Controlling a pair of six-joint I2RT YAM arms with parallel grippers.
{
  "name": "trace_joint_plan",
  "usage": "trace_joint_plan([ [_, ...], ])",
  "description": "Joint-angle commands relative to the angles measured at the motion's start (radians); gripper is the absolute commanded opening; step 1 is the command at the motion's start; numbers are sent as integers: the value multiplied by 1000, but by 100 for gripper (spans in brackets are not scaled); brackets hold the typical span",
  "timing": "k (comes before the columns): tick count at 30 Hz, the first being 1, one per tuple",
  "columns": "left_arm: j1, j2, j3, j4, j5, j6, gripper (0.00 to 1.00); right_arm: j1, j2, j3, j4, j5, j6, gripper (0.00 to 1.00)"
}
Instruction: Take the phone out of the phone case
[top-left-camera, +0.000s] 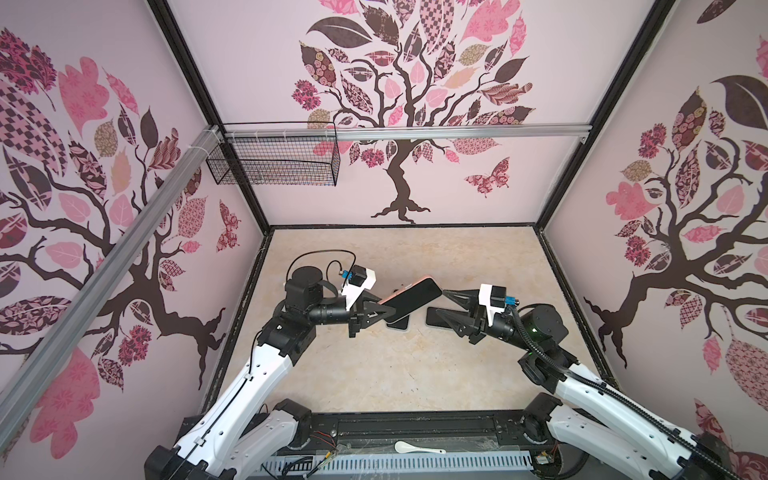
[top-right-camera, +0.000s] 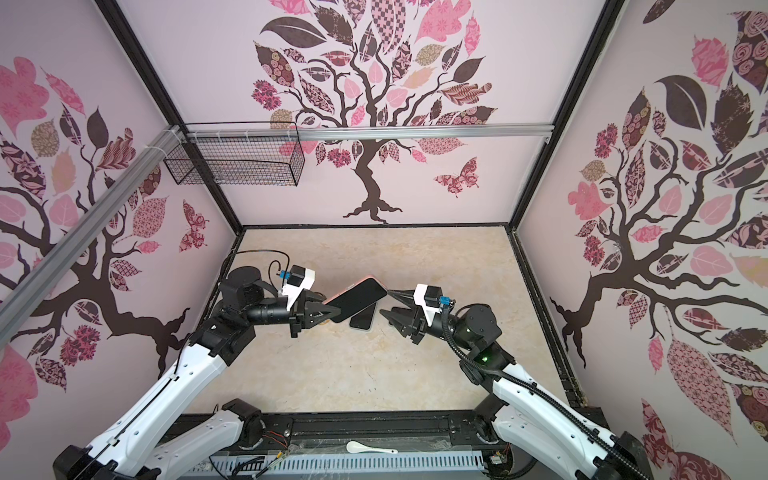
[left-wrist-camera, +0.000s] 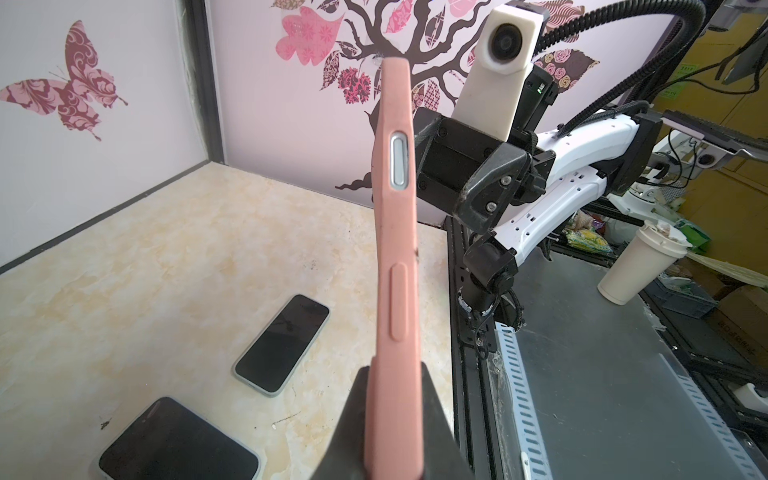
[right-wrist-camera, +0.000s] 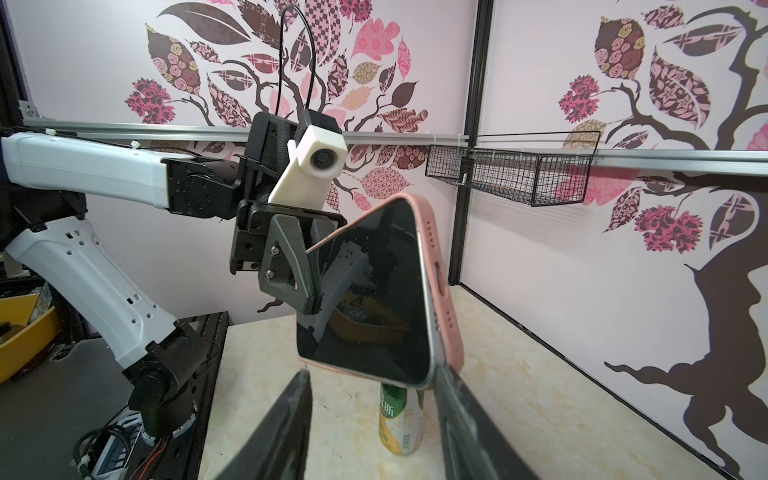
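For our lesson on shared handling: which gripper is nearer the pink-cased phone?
Left. The left gripper is clamped on one end of the pink-cased phone, holding it tilted in the air. The right gripper stands open at its free end, not gripping it.

I'm looking at white shells and black joints on both arms. In both top views, a thin black cable (top-left-camera: 246, 376) runs along the left arm (top-left-camera: 270, 365) at lower left. At lower right, a ribbed black conduit (top-left-camera: 631, 405) follows the right arm (top-left-camera: 582, 392) past a green light (top-left-camera: 533, 331). The white camera housings (top-left-camera: 360, 287) carry blue connectors (top-left-camera: 348, 274), and the grey triangular fingers (right-wrist-camera: 286, 266) show silver screws.
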Motion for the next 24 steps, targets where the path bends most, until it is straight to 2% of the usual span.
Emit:
trace_joint_plan([
  [1, -50, 21, 48, -51, 96, 64, 0, 13, 16, 55, 43, -54, 21, 51],
  [12, -67, 45, 74, -88, 113, 97, 0, 17, 54, 67, 44, -115, 67, 51],
  [24, -67, 26, 84, -132, 67, 126, 0, 16, 59, 110, -214, -175, -27, 51],
])
